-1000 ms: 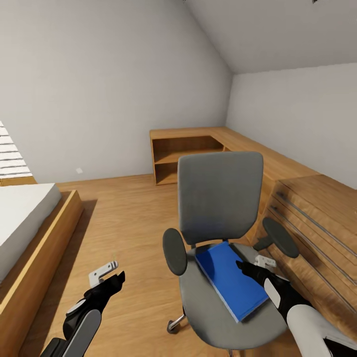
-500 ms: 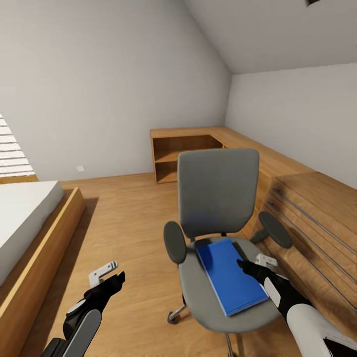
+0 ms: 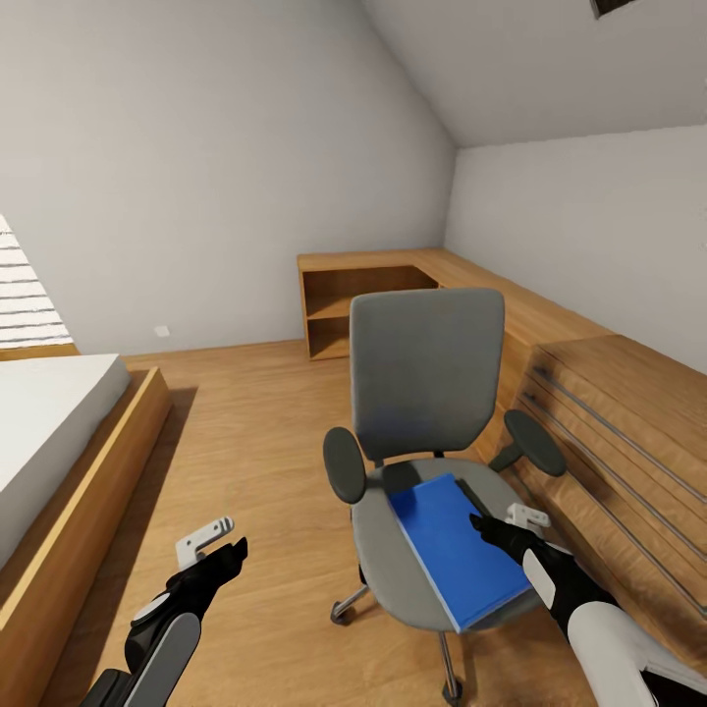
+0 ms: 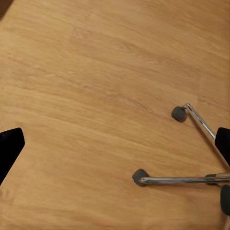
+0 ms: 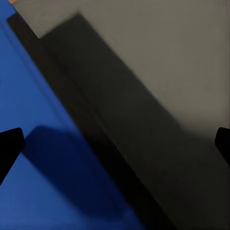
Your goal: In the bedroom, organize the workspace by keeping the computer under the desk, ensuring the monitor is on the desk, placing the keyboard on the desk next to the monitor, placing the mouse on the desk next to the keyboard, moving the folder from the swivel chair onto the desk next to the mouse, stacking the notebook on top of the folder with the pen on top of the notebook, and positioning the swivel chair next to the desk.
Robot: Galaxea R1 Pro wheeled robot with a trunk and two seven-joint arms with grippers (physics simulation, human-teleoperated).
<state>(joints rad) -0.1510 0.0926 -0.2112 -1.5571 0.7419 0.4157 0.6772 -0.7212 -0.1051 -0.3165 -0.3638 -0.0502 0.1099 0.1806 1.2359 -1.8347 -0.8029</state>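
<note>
The grey swivel chair (image 3: 424, 368) stands in front of me on the light wood floor, its back towards the far wall. The blue folder (image 3: 452, 545) is held just above its seat, one corner reaching the seat's front edge. My right gripper (image 3: 488, 530) holds the folder by its right edge. The right wrist view looks down on the folder (image 5: 33, 158) and the grey seat (image 5: 182, 62), with the right gripper (image 5: 115, 143) holding the folder. My left gripper (image 3: 231, 555) hangs open over bare floor left of the chair. In the left wrist view, the left gripper (image 4: 115, 148) is above the floor beside the chair's chrome base (image 4: 191, 179).
A bed (image 3: 59, 432) with a wooden frame fills the left side. Low light-wood cabinets (image 3: 609, 412) run along the right wall, close to the chair's right armrest. They join an open shelf unit (image 3: 363, 295) in the far corner. Open floor lies between bed and chair.
The chair has shifted up and away in the view, more than the room behind it. The folder stayed in my right gripper and now is nearer the seat's front. Both grippers keep their pose.
</note>
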